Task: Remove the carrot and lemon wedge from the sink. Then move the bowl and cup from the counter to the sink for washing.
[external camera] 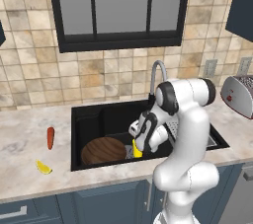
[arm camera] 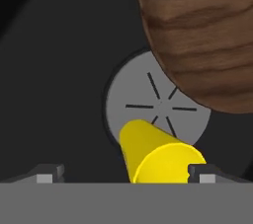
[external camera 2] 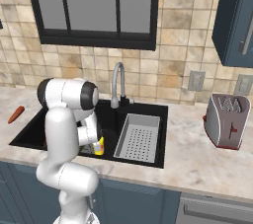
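The slim orange-red carrot (external camera: 50, 137) (external camera 2: 16, 114) lies on the beige counter (external camera: 29, 139) left of the black sink (external camera: 89, 114). Nearer the front edge is the yellow lemon wedge (external camera: 43, 168). Inside the basin, the brown wooden bowl (external camera: 103, 150) (arm camera: 197, 35) rests at the front left. The yellow cup (external camera: 137, 150) (external camera 2: 100, 146) (arm camera: 158, 151) sits just right of it, over the round grey drain (arm camera: 148, 99). My gripper (external camera: 143, 140) (arm camera: 126, 173) hangs low in the sink, open. The cup sits between its fingertips, close to one and well clear of the other.
A curved silver faucet (external camera: 158, 72) (external camera 2: 118, 82) stands behind the basin. The grey perforated tray (external camera 2: 138, 136) fills the sink's right part. A silver toaster (external camera: 239, 94) (external camera 2: 227, 119) stands on the counter to the right. Wall cabinets hang at the upper right.
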Tool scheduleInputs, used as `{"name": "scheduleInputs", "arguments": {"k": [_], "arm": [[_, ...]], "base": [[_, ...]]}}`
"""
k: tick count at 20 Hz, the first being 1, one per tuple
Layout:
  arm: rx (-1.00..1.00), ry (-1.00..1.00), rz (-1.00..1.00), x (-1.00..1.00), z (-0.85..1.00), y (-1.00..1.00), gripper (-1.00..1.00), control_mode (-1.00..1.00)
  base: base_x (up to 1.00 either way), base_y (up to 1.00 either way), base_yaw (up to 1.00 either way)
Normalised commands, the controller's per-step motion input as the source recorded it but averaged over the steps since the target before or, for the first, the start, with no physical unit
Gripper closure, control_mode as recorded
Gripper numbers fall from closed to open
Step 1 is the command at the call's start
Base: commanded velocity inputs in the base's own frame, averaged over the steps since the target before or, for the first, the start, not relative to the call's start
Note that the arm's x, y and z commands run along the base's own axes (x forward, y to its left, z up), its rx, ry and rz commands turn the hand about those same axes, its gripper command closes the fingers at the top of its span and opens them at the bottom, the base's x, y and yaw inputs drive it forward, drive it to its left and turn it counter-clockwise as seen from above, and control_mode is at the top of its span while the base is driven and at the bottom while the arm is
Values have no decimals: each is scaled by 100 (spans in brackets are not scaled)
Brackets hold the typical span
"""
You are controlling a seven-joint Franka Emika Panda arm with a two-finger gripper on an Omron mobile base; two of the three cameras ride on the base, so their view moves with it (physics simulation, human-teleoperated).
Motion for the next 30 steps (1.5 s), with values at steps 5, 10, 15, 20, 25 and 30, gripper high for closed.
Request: {"name": "scheduleInputs", "arguments": {"k": [5, 10, 15, 20, 25, 30], "arm": [[0, -1, 0, -8, 42, 0, -100, -100], [0, 0, 0, -3, 45, 0, -100, -100], [0, 0, 0, 0, 45, 0, -100, -100], [0, 0, 0, 5, 53, -1, -100, -100], [0, 0, 0, 1, 54, -1, -100, -100], [0, 2, 0, -10, 47, 0, -100, -100]], "base": [[0, 0, 0], [0, 0, 0], [0, 0, 0], [0, 0, 0], [0, 0, 0], [0, 0, 0]]}}
